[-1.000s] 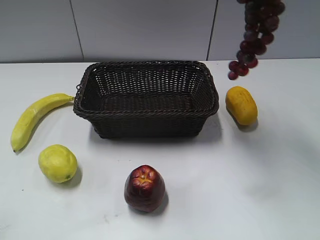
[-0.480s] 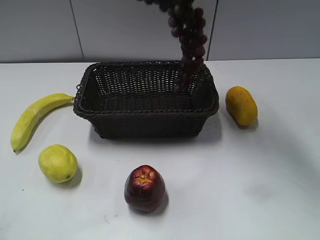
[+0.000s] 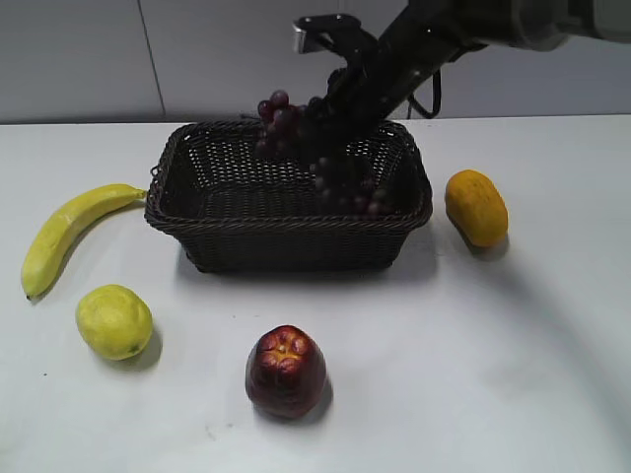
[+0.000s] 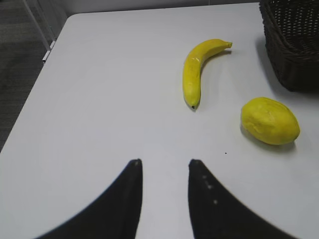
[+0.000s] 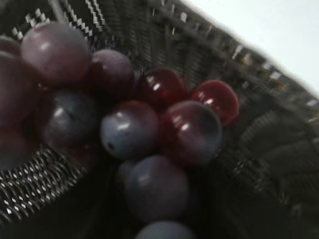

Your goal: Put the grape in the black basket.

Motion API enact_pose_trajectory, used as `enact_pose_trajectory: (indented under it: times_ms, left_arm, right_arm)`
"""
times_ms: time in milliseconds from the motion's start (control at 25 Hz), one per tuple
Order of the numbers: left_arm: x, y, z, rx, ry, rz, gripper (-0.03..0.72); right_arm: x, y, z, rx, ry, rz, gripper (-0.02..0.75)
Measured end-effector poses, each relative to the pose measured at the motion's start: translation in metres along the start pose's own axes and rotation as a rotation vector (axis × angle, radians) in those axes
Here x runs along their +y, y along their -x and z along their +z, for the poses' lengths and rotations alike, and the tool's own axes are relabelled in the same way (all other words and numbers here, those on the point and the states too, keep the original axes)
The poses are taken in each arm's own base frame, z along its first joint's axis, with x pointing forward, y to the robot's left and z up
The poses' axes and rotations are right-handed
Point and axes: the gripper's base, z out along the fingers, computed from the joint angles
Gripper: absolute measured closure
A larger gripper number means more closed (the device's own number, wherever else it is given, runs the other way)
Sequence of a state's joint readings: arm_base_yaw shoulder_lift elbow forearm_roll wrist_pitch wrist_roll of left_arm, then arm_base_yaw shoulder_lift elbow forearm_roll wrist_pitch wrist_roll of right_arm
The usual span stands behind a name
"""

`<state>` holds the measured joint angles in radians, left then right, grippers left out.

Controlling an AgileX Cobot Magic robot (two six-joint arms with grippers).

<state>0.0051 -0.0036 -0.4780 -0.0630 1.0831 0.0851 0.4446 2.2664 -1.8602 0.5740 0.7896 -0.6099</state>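
Change: the grape (image 3: 325, 158) has been lowered from above into the black basket (image 3: 197, 212).
Right gripper (image 3: 340, 89): grip hidden; release is judged next.
Left gripper (image 4: 164, 167): held partly open, empty.

White table (image 3: 513, 374), smooth, w/ soft shadows. Behind it a pale grey panelled wall (image 3: 79, 59), thin dark seams betw. panels. Dark floor (image 4: 20, 64) past table's edge in left wrist view.
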Motion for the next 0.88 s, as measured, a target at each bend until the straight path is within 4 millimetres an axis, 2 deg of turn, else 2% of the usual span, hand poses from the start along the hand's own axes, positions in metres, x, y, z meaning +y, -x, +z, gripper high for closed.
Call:
enact_pose_trajectory:
  times_ms: [120, 200, 320, 440, 560, 680, 880]
  left_arm:
    - [0.0, 0.0, 0.0, 0.0, 0.0, 0.0, 0.452]
    - [0.0, 0.0, 0.0, 0.0, 0.0, 0.0, 0.452]
    - [0.0, 0.0, 0.0, 0.0, 0.0, 0.0, 0.452]
    - [0.0, 0.0, 0.0, 0.0, 0.0, 0.0, 0.452]
    - [0.0, 0.0, 0.0, 0.0, 0.0, 0.0, 0.452]
    - [0.0, 0.0, 0.0, 0.0, 0.0, 0.0, 0.453]
    - [0.0, 0.0, 0.0, 0.0, 0.0, 0.0, 0.455]
  right_arm:
    - [0.001, -0.001, 0.001, 0.012, 0.01, -0.002, 0.162]
    - [0.002, 0.002, -0.002, 0.01, 0.01, -0.012, 0.12]
    - [0.006, 0.013, -0.02, 0.024, 0.004, -0.016, 0.113]
    - [0.009, 0.031, -0.062, 0.027, -0.025, 0.024, 0.113]
    - [0.006, 0.044, -0.116, -0.006, -0.077, 0.061, 0.113]
    - [-0.009, 0.042, -0.164, -0.027, -0.159, 0.104, 0.113]
    - [-0.034, 0.024, -0.232, -0.036, -0.374, 0.225, 0.12]
